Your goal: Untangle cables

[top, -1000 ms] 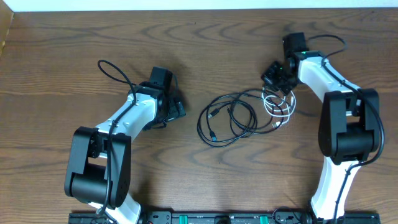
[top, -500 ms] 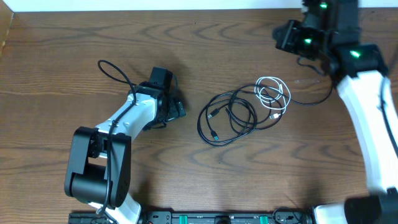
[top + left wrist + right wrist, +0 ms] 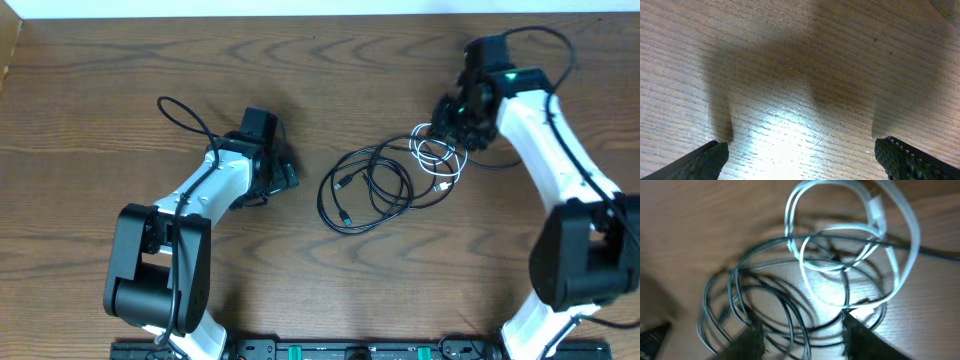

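The cables lie in one tangle right of the table's middle. The black cables (image 3: 365, 190) form a loose coil, and the white cable (image 3: 441, 156) loops over its right edge. My right gripper (image 3: 456, 122) hovers at the white loops' upper right. In the right wrist view its jaws (image 3: 802, 337) stand apart, blurred, over the black cables (image 3: 740, 295) and the white cable (image 3: 900, 255), gripping nothing. My left gripper (image 3: 286, 172) sits left of the tangle, apart from it. It is open (image 3: 800, 162) over bare wood.
The left arm's own black wire (image 3: 180, 115) loops out over the table at its upper left. The table's far edge (image 3: 300, 18) runs along the top. Bare wood lies between the left gripper and the tangle.
My right arm swung up and away, then came back down over the white loops, and its jaws parted from shut. The white coil sits slightly farther back. The left arm has not moved.
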`<state>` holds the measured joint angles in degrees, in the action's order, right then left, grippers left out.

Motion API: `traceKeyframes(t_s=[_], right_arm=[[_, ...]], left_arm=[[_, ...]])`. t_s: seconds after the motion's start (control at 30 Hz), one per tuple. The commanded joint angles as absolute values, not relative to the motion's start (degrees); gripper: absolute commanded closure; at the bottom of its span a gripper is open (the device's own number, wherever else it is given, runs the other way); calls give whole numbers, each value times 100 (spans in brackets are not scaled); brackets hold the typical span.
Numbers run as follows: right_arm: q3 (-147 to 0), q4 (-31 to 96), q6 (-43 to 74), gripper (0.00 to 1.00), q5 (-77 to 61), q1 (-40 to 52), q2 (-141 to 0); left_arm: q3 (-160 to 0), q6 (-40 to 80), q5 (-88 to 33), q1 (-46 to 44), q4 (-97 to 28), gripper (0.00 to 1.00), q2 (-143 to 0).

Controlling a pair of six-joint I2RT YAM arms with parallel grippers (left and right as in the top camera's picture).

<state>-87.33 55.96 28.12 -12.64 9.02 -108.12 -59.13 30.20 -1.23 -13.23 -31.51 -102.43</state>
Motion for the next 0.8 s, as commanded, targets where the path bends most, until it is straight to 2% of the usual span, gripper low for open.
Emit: traceKeyframes(t_s=[0.0,0.23,0.33,0.67,0.77], right_arm=[[-8753,5708,2456,50,-1111,1249,-11128],[-8753,5411,2287,55,-1044,1337,-11841],[-8753,5068,1955,60,-1048,1347,-12036],[-8753,4838,923,56,-482,1428,-12095],[-8750,4862,580,51,-482,1500,-12112]], left_arm=[[-6010,3033,-106,-1337,-3168,0,-10267],[-6010,3033,-106,-1337,-3168,0,-10267],[-6010,3033,-106,-1337,-3168,0,-10267],[-6010,3033,-106,-1337,-3168,0,-10267],[-6010,3033,-106,-1337,-3166,0,-10267]])
